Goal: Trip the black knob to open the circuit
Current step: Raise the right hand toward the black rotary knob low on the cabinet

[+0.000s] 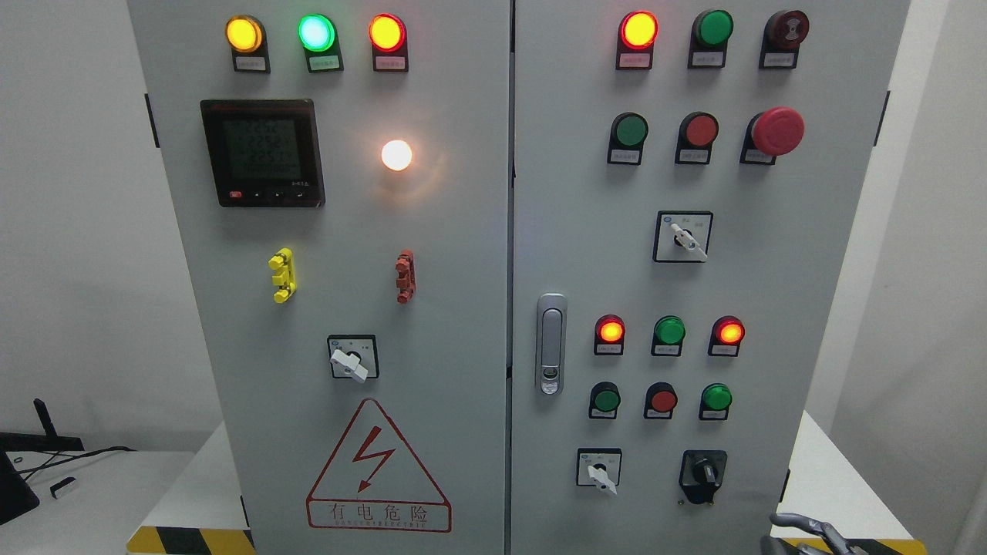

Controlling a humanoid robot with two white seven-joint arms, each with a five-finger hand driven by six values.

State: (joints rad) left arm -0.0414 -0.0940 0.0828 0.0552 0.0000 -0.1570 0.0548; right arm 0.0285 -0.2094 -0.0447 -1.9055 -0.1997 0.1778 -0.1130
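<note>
Rt hand [813, 533] barely in view at bottom edge, grip state can't tell, touching nothing, below black knob [703, 472].

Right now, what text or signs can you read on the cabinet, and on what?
"有电危险": on the red triangle warning sign with a lightning bolt, left door.
Line beneath it: too small to read.
Meter screen: digits too blurred to read.
Labels under lamps and buttons, e.g.: too small.
Black knob: no readable marking.
</note>
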